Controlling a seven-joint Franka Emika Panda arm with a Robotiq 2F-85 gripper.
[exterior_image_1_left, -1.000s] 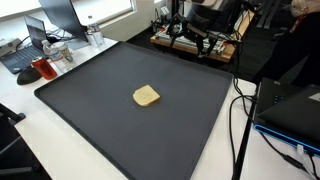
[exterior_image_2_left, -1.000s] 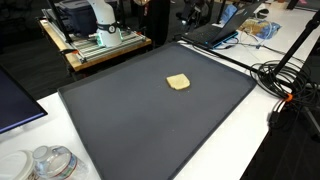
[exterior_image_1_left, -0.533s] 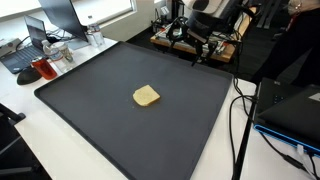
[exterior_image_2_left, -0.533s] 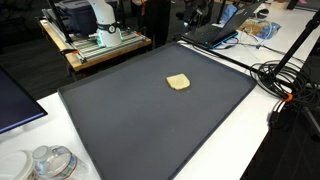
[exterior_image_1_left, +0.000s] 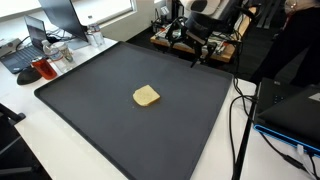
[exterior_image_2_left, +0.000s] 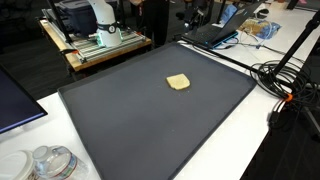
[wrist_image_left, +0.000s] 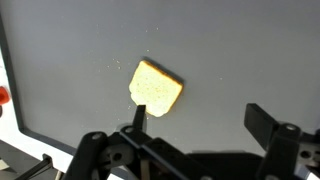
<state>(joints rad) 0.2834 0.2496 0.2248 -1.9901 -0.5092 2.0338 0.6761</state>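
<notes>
Piece of bread (exterior_image_1_left: 146, 96) lies flat near the middle of the black mat (exterior_image_1_left: 90, 110) on the table (exterior_image_1_left: 50, 140), with bare mat on every side, well apart from all mat edges. Gripper (wrist_image_left: 200, 125) hangs released, jaws wide, near one mat edge, holding nothing.

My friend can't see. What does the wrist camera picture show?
A flat yellow piece lies alone on a dark grey mat, seen from above. The open gripper comes in from the bottom with two black fingers and holds nothing.
</notes>
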